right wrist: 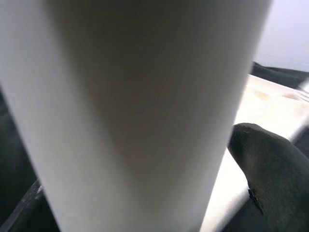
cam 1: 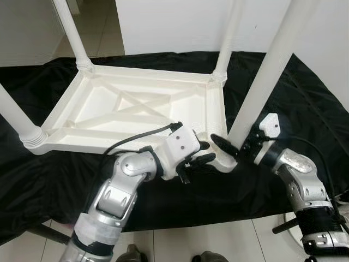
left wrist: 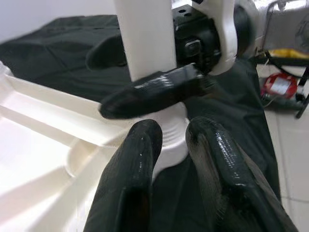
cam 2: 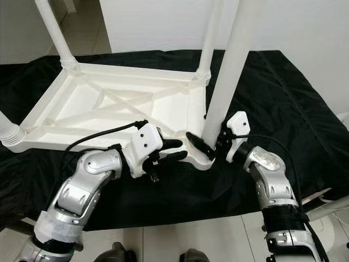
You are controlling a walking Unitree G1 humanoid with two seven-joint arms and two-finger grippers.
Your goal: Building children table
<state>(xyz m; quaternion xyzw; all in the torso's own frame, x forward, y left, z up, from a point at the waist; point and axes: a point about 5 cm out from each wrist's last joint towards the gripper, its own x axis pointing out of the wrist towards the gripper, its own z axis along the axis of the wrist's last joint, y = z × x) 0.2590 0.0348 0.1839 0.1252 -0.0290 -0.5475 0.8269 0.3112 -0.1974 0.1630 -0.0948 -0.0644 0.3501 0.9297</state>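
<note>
Left eye view looks down on a white plastic children's table (cam 1: 136, 106) lying upside down on a black cloth (cam 1: 305, 93), its ribbed underside facing up and its legs pointing toward the ceiling. The cloth covers a low surface, with pale floor tiles (cam 1: 218, 240) below its near edge. Three legs stand in the far and left corners; the fourth leg (cam 1: 267, 76) rises from the near corner on the robot's right, seated in its round socket (cam 1: 226, 162).

The right pincer (cam 1: 238, 146) pinches this fourth leg just above the socket, one black finger in front of the leg and the other behind it. In the right wrist view the leg (right wrist: 130, 111) looms large, with one finger (right wrist: 270, 159) curving beside it.

The left pincer (cam 1: 200, 154) reaches in from the robot's left, its fingers (left wrist: 140, 164) a little spread and holding nothing, their tips just beside the socket at the table's corner.
</note>
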